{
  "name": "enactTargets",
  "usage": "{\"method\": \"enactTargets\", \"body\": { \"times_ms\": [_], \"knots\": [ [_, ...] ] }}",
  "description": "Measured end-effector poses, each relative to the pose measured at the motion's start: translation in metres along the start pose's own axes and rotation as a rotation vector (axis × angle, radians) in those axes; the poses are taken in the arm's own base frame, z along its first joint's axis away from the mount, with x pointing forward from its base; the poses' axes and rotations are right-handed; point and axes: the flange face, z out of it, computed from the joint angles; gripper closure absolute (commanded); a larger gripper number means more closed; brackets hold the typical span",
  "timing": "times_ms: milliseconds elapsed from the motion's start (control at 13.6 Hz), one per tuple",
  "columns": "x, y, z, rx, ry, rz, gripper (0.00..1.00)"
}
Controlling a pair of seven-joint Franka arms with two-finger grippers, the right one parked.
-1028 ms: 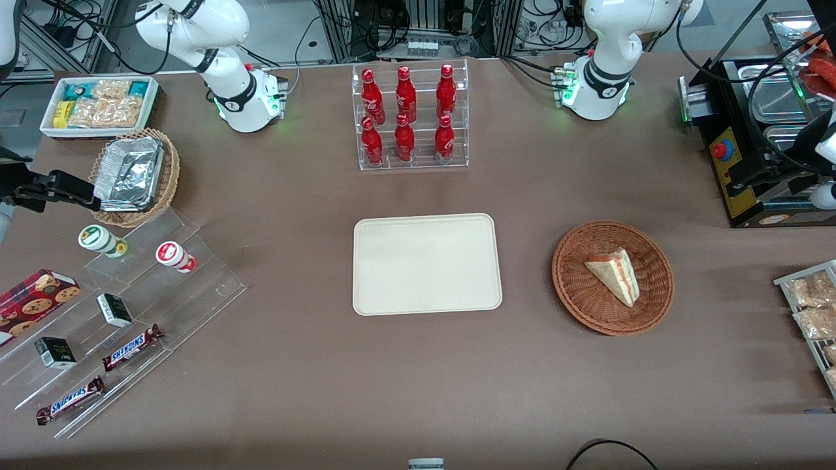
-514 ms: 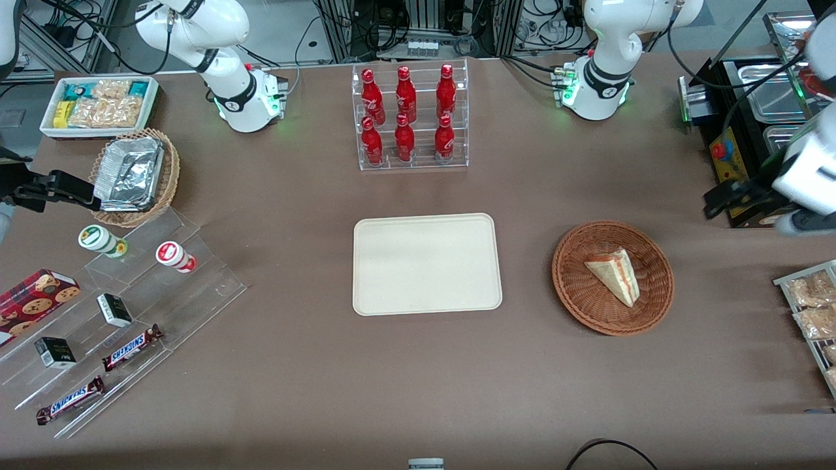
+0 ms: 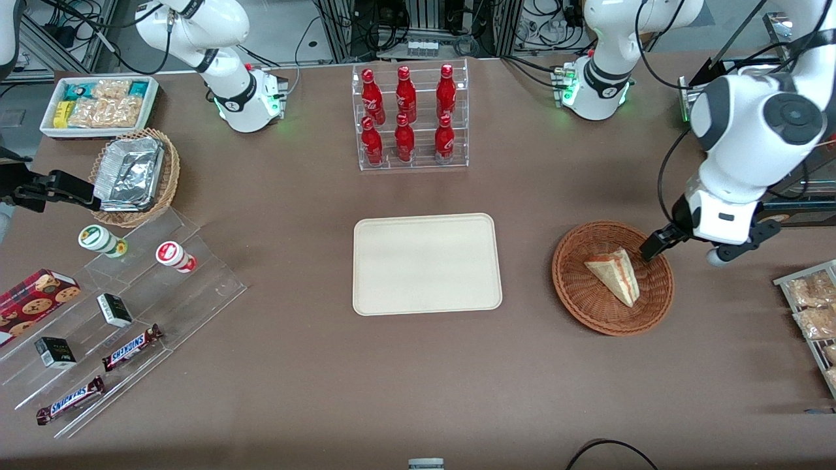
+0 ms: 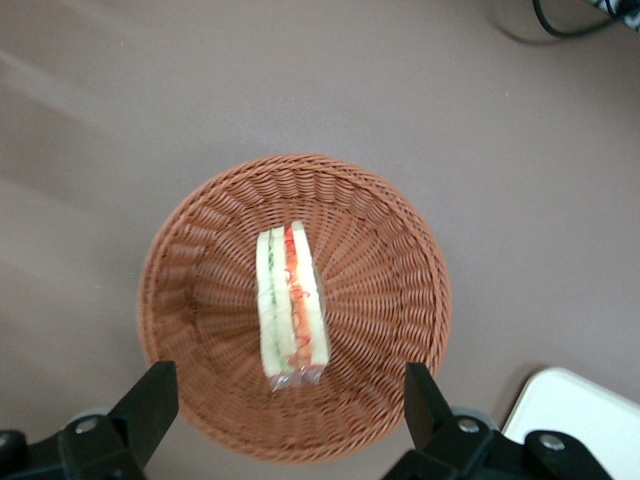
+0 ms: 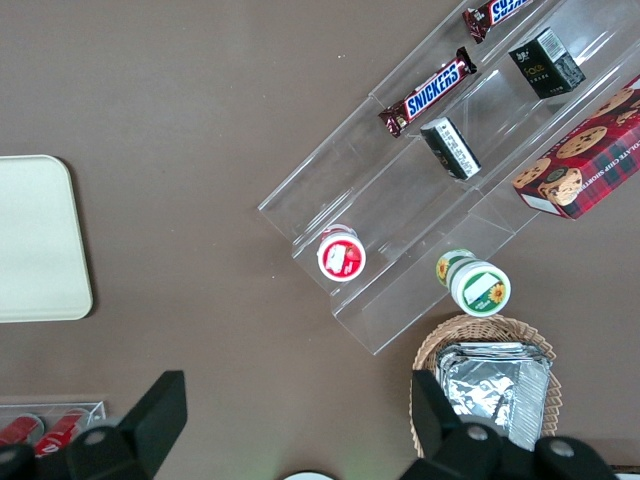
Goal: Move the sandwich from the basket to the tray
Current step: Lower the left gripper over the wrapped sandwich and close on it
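Note:
The sandwich [image 3: 614, 274] is a pale wedge with red, orange and green layers, lying in the round reddish-brown wicker basket [image 3: 575, 301]. The cream tray [image 3: 424, 264] lies bare beside the basket, toward the parked arm's end of the table. My left gripper [image 3: 707, 240] hangs above the basket's rim on the working arm's side, open wide and holding nothing. In the left wrist view the gripper [image 4: 288, 405] looks straight down on the basket [image 4: 195, 300]. The sandwich [image 4: 290, 310] lies just ahead of the fingertips, and a corner of the tray [image 4: 585, 415] shows.
A clear rack of red bottles [image 3: 411, 117] stands farther from the front camera than the tray. A black machine [image 3: 738, 163] and a rack of snack packets [image 3: 813, 307] flank the basket at the working arm's end. Acrylic steps with snacks [image 3: 111, 313] lie at the parked arm's end.
My left arm has swung in from the working arm's edge of the table, bringing the gripper over the basket's rim. The sandwich, basket and tray have not moved.

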Motion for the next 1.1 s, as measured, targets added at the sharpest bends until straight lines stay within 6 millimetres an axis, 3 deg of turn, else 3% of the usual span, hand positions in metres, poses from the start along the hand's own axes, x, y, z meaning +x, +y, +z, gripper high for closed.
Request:
{"method": "enactTargets", "body": {
  "times_ms": [587,1101],
  "knots": [
    [-0.019,0.000,0.091,0.029,-0.062,-0.083,0.00],
    [-0.023,-0.001,0.136,0.037,-0.085,-0.089,0.00]
  ]
}}
